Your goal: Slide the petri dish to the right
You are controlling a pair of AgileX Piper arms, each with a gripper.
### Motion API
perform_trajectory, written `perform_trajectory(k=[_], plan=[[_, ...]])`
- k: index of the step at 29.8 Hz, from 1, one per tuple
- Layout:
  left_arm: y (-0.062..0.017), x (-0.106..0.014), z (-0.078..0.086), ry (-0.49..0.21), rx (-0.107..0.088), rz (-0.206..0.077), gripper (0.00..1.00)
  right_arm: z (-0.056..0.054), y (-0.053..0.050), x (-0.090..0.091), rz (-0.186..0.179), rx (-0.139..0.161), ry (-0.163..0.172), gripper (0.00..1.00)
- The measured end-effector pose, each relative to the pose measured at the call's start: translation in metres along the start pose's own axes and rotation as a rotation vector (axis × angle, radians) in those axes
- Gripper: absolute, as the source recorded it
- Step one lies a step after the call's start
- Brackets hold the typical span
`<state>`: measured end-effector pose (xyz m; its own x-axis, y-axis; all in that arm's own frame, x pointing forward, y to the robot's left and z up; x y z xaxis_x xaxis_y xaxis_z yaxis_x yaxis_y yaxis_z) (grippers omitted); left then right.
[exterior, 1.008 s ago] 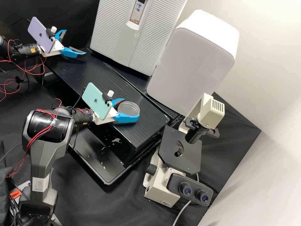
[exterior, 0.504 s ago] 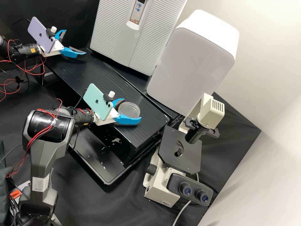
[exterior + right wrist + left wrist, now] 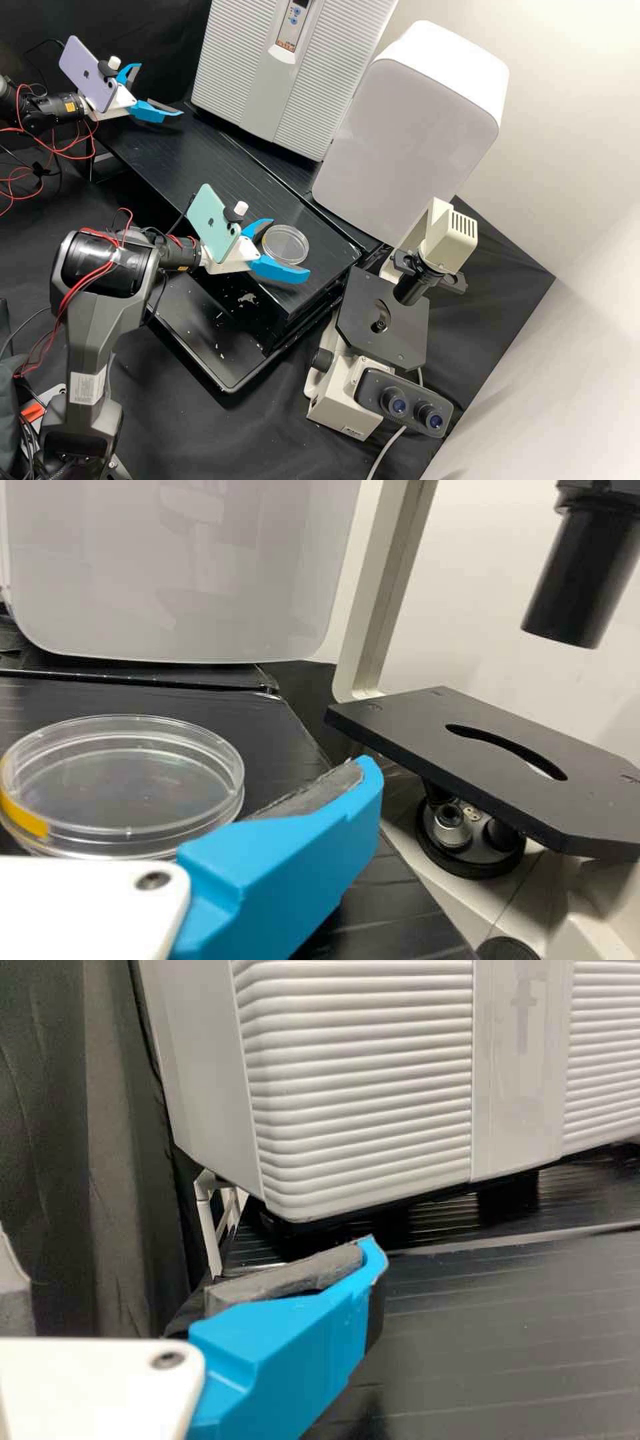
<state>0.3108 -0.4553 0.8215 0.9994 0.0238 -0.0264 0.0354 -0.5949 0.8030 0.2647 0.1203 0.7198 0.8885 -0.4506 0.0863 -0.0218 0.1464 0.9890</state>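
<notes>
A clear round petri dish (image 3: 285,244) with a yellow mark on its rim lies flat on the black raised platform (image 3: 200,160), near its right end. My right gripper (image 3: 288,248) is open and straddles the dish, one blue finger behind it and one in front. In the right wrist view the dish (image 3: 120,780) lies just beside the near blue finger (image 3: 290,850); whether they touch I cannot tell. My left gripper (image 3: 160,90) hangs open over the platform's far left end, holding nothing; its blue finger (image 3: 290,1350) faces the ribbed white instrument (image 3: 350,1070).
A ribbed white instrument (image 3: 287,67) and a large white box (image 3: 413,127) stand behind the platform. A microscope (image 3: 393,333) sits just past the platform's right edge, its black stage (image 3: 480,760) close to the dish. A lower black tray (image 3: 213,333) lies in front.
My right gripper has moved right along the platform, and the petri dish has slid right with it, closer to the platform's right end. The left arm has stayed still.
</notes>
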Motion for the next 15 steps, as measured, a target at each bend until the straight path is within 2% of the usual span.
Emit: perform_trajectory(k=[9,12,15], plan=[[0.0,0.0,0.0,0.0,0.0,0.0,1.0,-0.0005,-0.0005,-0.0007,-0.002,-0.001,0.004,1.0],[0.0,0.0,0.0,0.0,0.0,0.0,1.0,-0.0022,-0.0008,-0.0044,0.013,-0.003,0.014,1.0],[0.0,0.0,0.0,0.0,0.0,0.0,1.0,-0.0002,-0.0037,-0.0097,0.02,0.031,0.037,1.0]])
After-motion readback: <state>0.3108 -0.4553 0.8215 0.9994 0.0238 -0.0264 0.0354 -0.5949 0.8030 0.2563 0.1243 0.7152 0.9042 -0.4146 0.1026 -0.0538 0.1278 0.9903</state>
